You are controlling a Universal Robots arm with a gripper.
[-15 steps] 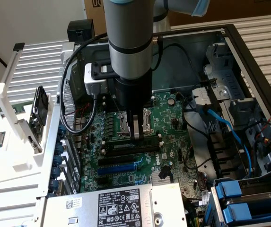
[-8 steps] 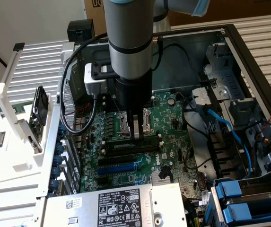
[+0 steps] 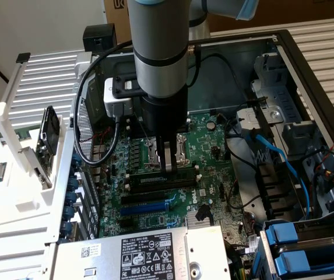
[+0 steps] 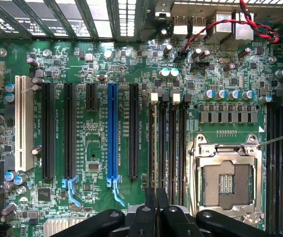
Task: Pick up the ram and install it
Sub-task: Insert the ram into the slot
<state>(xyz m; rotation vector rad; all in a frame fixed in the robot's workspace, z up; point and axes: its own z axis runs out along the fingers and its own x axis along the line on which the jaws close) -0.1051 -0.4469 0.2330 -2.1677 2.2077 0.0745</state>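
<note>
Fingers (image 4: 150,212) of the hand (image 3: 168,170) sit almost closed on the top edge of the ram (image 3: 149,180), which stands upright at the slots (image 4: 173,143) beside the empty socket (image 4: 225,182). Pick-up seems done; whether the ram is fully pressed in, I cannot tell.

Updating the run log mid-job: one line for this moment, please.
pincer: shut | position: low over memory slots beside empty CPU socket | ram grip: cannot tell
</note>
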